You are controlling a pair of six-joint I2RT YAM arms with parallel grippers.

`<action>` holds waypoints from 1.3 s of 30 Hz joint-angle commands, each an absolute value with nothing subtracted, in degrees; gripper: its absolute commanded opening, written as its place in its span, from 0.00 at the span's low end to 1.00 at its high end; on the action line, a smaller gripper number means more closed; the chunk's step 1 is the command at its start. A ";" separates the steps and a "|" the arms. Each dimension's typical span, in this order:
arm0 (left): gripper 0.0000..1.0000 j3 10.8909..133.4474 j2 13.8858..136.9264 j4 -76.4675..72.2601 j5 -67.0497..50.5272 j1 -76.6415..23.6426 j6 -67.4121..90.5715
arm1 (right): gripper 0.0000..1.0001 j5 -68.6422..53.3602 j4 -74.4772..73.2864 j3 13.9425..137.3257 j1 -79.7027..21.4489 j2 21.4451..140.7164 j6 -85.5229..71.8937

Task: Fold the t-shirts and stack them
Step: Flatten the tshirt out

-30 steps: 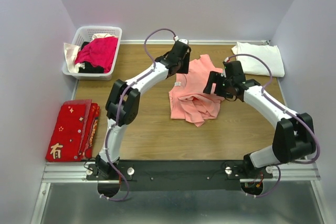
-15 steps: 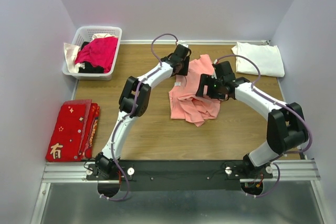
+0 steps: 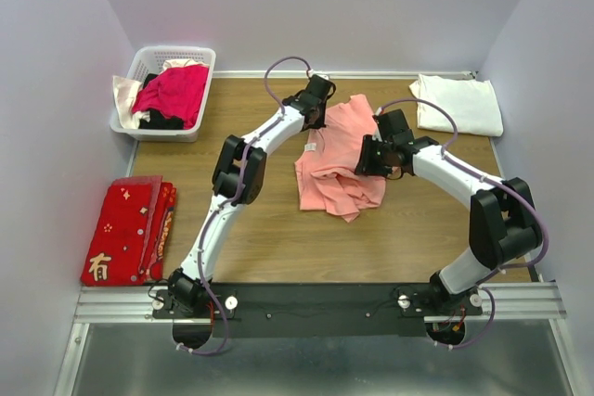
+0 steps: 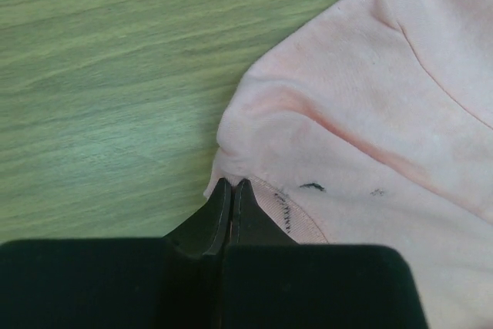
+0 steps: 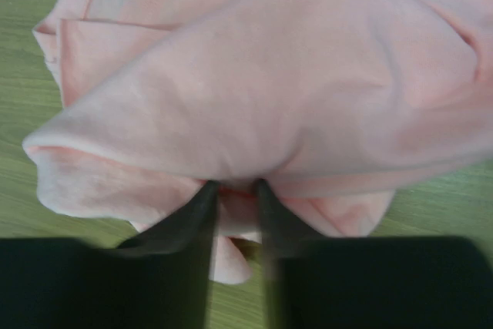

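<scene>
The salmon-pink t-shirt (image 3: 339,159) lies crumpled in the middle of the wooden table. My left gripper (image 3: 316,123) is at its far-left edge. In the left wrist view its jaws (image 4: 232,182) are pressed together on the ribbed neck edge of the pink t-shirt (image 4: 370,113), and the cloth puckers at the tips. My right gripper (image 3: 368,159) is at the shirt's right side. In the right wrist view it (image 5: 233,185) pinches a fold of the pink t-shirt (image 5: 269,75) between narrow jaws. The white t-shirt (image 3: 457,104) lies folded at the back right corner.
A white basket (image 3: 176,51) with crimson and dark clothes stands at the back left. A flat red cloth with gold characters (image 3: 125,229) lies at the front left, on the table. Walls close in the table on three sides.
Both grippers came down onto the pink t-shirt; the left one closed from about half open, and the right one is still closing from wide open. The left one is at the neck edge and the right one on a fold. The shirt's outline shifted slightly left.
</scene>
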State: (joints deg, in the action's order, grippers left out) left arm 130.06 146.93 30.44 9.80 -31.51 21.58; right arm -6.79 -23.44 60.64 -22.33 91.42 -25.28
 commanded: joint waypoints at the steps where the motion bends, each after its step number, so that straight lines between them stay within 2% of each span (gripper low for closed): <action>1: 0.00 127.27 147.40 35.42 12.56 -28.66 22.41 | 0.22 -3.35 -26.10 61.43 -22.68 91.76 -24.70; 3: 0.00 125.78 146.26 35.68 13.79 -27.16 23.63 | 0.09 -0.37 -26.98 62.05 -22.76 91.41 -24.70; 5: 0.00 124.20 144.24 35.86 15.29 -25.76 24.34 | 0.02 3.24 -27.59 62.92 -22.68 90.53 -24.79; 12: 0.00 117.34 135.27 34.81 19.60 -19.69 25.66 | 0.01 16.15 -30.32 65.12 -22.68 89.21 -24.61; 16: 0.00 113.12 130.44 33.31 17.32 -18.54 24.35 | 0.01 14.52 -30.41 67.49 -22.68 90.08 -23.56; 17: 0.00 111.29 129.99 33.05 16.36 -18.54 23.82 | 0.03 13.11 -30.50 68.37 -22.68 90.70 -23.21; 18: 0.00 110.31 129.47 32.52 15.48 -18.54 23.73 | 0.11 9.44 -30.41 69.16 -22.68 92.01 -22.77; 19: 0.00 109.52 128.77 32.26 13.64 -18.54 23.56 | 0.28 7.58 -30.32 71.00 -22.68 92.98 -22.50; 22: 0.00 105.39 127.10 31.47 9.60 -18.54 23.64 | 0.41 1.07 -29.10 73.82 -23.55 96.32 -22.33; 29: 0.00 92.74 121.56 27.16 6.33 -19.07 24.69 | 0.45 -6.94 -26.02 80.23 -29.70 104.67 -21.27; 39: 0.00 89.03 119.79 27.07 11.16 -19.07 25.05 | 0.43 -7.47 -26.10 87.19 -37.53 114.07 -19.87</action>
State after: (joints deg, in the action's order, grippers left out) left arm 90.26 121.58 26.13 9.06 -18.98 24.93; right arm -5.74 -26.26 85.03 -35.68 111.15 -21.43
